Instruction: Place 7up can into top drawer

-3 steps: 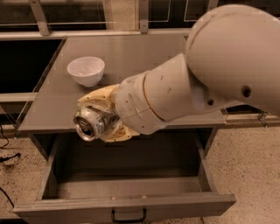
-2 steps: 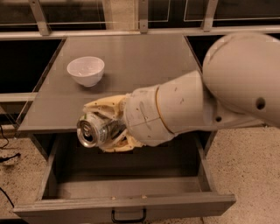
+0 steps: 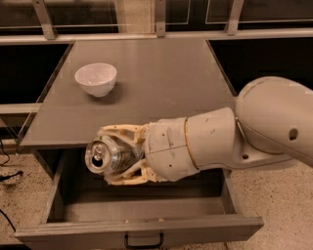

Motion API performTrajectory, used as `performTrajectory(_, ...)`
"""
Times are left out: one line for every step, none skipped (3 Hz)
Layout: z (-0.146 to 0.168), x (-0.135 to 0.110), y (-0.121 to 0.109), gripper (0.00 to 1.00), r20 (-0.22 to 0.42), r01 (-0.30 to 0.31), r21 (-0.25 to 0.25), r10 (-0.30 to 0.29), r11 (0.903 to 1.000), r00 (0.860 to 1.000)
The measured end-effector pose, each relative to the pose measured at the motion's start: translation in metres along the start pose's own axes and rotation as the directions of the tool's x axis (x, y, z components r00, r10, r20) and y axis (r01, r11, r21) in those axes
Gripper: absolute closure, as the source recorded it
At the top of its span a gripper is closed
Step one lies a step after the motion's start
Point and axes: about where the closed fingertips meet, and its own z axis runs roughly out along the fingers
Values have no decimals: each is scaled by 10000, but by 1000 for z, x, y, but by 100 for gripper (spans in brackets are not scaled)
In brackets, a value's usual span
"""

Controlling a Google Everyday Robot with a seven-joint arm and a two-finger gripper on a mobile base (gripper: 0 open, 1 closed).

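I count one white bowl (image 3: pixel 96 78), one counter (image 3: pixel 161 83), one top drawer (image 3: pixel 142 211), and one hand (image 3: pixel 108 156) holding one 7up can (image 3: pixel 118 157) above it.

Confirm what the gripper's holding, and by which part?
The gripper holds the 7up can by its body, clamped from above and below, lying sideways over the open top drawer.

Speckled beige floor (image 3: pixel 286 207), flat grey tabletop (image 3: pixel 161 73), dark glazed panels (image 3: pixel 259 14) behind metal rails (image 3: pixel 122 36), dim warm light.
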Motion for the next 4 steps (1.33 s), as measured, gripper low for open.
performTrajectory(7, -2, 12, 100, 368, -669, 159, 663, 9976, 9971)
performTrajectory(16, 2, 25, 100, 390, -956, 353, 943, 9948, 9948)
performTrajectory(27, 11, 41, 100, 176, -979, 485, 972, 9940, 9951)
performTrajectory(39, 25, 56, 100, -113, -774, 606, 782, 9952, 9969)
